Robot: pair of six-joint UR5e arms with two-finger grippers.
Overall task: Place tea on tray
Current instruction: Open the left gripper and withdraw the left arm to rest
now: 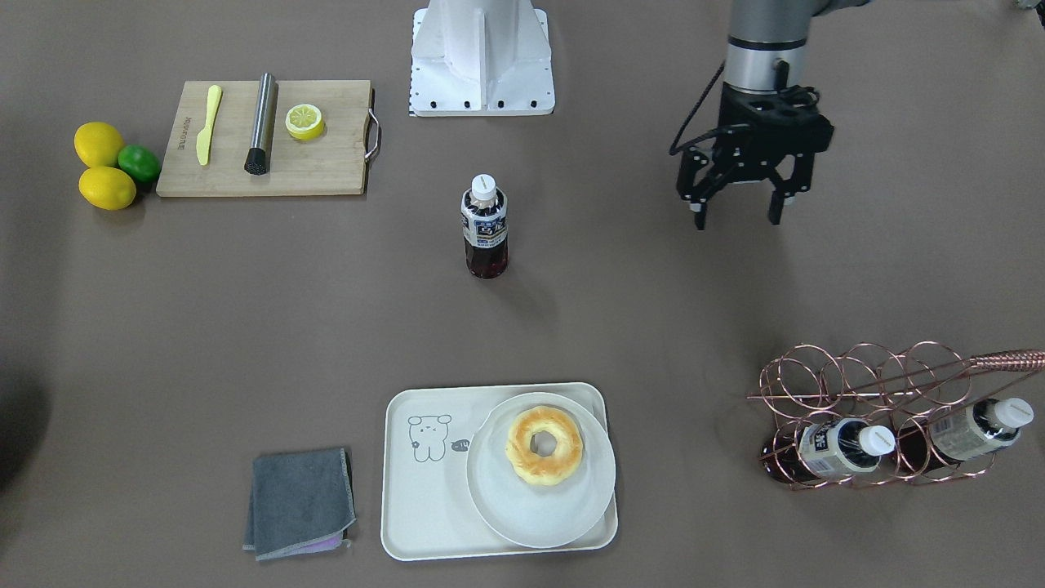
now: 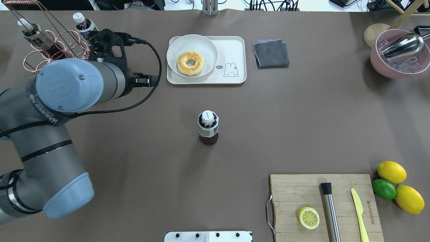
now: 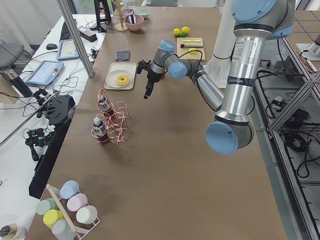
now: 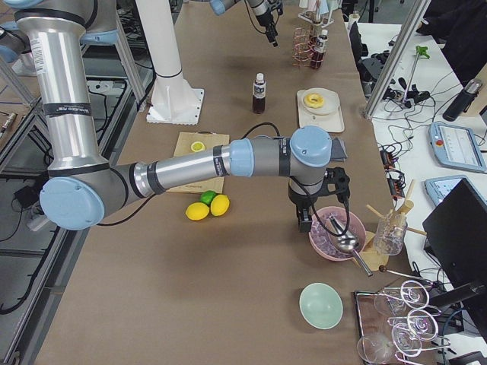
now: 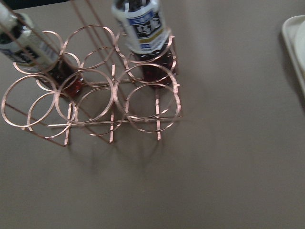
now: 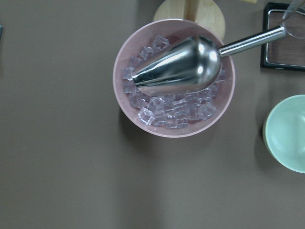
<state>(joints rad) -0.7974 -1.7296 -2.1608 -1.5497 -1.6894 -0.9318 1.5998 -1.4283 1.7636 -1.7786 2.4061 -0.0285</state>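
Tea bottle [image 1: 485,229]: upright on the bare tabletop, mid-table, white cap on, nothing touching it. You find it between the robot's base and the tray [image 1: 416,498], well apart from both.

The tray sits toward the table edge far from the robot. A round white plate [image 1: 539,510] with a ring-shaped pastry [image 1: 544,446] covers the tray's half toward the robot's left. The half with the bear drawing is bare. A folded gray cloth [image 1: 300,502] lies near the tray, on the robot's right.

Left gripper [image 1: 736,219]: you see it hanging above the table, fingers pointing down and spread wide, nothing between them. It is off to the robot's left of the tea, well apart from it. Its wrist camera looks down on the copper wire rack [image 1: 1004,359], which holds a second bottle [image 1: 841,447] and a third bottle [image 1: 971,429] in its rings.

Right gripper [image 4: 304,220]: it shows only in the side camera, over the table's end on the robot's right. It is just beside the pink bowl [image 6: 174,133] of ice cubes with a metal scoop [image 6: 181,64] resting in it. You can tell from that view that its fingers are apart.

Also on the robot's right is a wooden cutting board [image 1: 326,163] carrying a lemon half [image 1: 304,121], a yellow knife [image 1: 208,122] and a steel muddler [image 1: 261,122]. Two lemons [image 1: 98,143] and a lime [image 1: 139,163] lie just beside the board.
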